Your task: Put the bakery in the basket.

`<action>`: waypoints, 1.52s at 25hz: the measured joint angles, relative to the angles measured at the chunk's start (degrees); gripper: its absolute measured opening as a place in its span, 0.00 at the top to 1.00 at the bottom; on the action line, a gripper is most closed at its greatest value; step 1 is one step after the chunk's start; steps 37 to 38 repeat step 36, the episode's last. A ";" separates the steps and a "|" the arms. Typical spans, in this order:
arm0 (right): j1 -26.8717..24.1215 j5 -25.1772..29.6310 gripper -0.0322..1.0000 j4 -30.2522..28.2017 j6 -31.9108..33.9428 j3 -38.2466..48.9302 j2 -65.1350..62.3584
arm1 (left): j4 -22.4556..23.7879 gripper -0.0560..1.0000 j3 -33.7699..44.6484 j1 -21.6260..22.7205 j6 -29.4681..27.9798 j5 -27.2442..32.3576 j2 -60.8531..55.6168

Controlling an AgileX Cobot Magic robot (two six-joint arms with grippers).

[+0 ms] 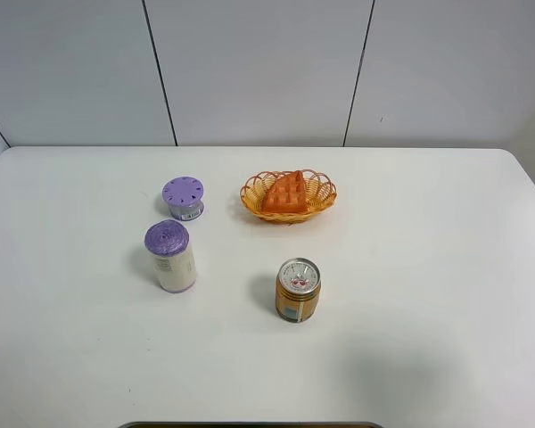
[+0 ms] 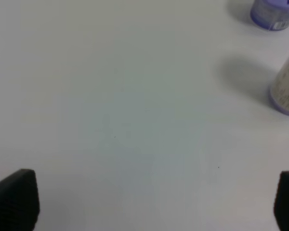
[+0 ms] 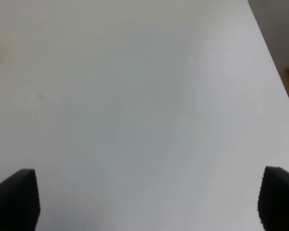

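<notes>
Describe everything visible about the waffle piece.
The waffle piece is a small orange-brown wedge with a grid of square dents across its face. It looks baked and crisp, though fine texture is too small to judge. It lies inside the woven wicker basket, narrow end toward the far side of the table, broad edge toward the near rim. Only the basket touches it. No gripper is near it, and it shows only in the high view.

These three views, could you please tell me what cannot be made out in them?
- Can label: exterior high view, too small to read.
- Tall bottle: left wrist view, blurred and cut off by the edge.
- Basket floor: exterior high view, mostly hidden under the waffle.
- Both arms: outside the exterior high view.
</notes>
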 joint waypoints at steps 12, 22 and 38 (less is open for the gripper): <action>-0.27 -1.19 0.11 0.88 -1.39 0.85 -8.71 | 0.00 0.01 0.00 0.00 0.00 0.00 0.00; -0.27 -1.19 0.11 1.10 -1.39 0.85 -8.71 | 0.00 0.01 0.00 0.00 0.00 0.00 0.00; -0.27 -1.19 0.11 1.10 -1.39 0.85 -8.71 | 0.00 0.01 0.00 0.00 0.00 0.00 0.00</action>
